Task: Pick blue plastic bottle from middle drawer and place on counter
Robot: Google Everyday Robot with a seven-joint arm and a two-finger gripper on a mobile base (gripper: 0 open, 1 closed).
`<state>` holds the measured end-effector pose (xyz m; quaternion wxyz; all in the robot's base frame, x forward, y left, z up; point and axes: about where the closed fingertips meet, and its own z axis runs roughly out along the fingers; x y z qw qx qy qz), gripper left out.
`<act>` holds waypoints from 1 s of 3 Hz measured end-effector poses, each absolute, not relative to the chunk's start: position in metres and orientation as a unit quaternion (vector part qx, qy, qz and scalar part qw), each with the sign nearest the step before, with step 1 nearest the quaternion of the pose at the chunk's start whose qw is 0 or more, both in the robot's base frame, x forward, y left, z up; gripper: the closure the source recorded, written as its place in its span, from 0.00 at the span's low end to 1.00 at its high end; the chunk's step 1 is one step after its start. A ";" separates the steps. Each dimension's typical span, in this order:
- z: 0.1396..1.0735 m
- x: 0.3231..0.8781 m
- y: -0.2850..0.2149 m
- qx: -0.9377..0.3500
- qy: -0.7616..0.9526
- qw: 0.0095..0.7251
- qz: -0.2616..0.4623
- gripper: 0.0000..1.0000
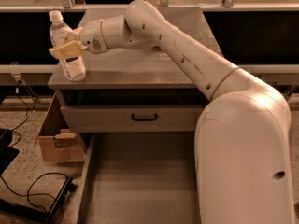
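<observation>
- blue plastic bottle (76, 68): clear, white cap, pale label; nearly upright (leaning slightly), base at the counter's front-left corner.
- gripper (67, 51): clasped round the bottle's middle.
- counter (140, 64): flat grey top, faintly scuffed.
- middle drawer (140, 181): pulled out, bare grey floor.

One tool (67, 51) around one bottle (74, 68)

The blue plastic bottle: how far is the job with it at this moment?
Done: the blue plastic bottle is out of the middle drawer, which stands pulled open with a bare floor. In hand: the gripper is closed around the bottle, which is upright at a front corner of the counter, its base on the surface or just above it. Left: release the bottle and withdraw.
</observation>
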<state>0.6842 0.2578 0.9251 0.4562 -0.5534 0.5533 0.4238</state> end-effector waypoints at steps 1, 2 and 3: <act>0.942 0.681 0.242 -0.548 0.560 0.475 0.400 1.00; 0.945 0.683 0.232 -0.543 0.565 0.489 0.383 1.00; 0.938 0.688 0.225 -0.541 0.570 0.497 0.369 1.00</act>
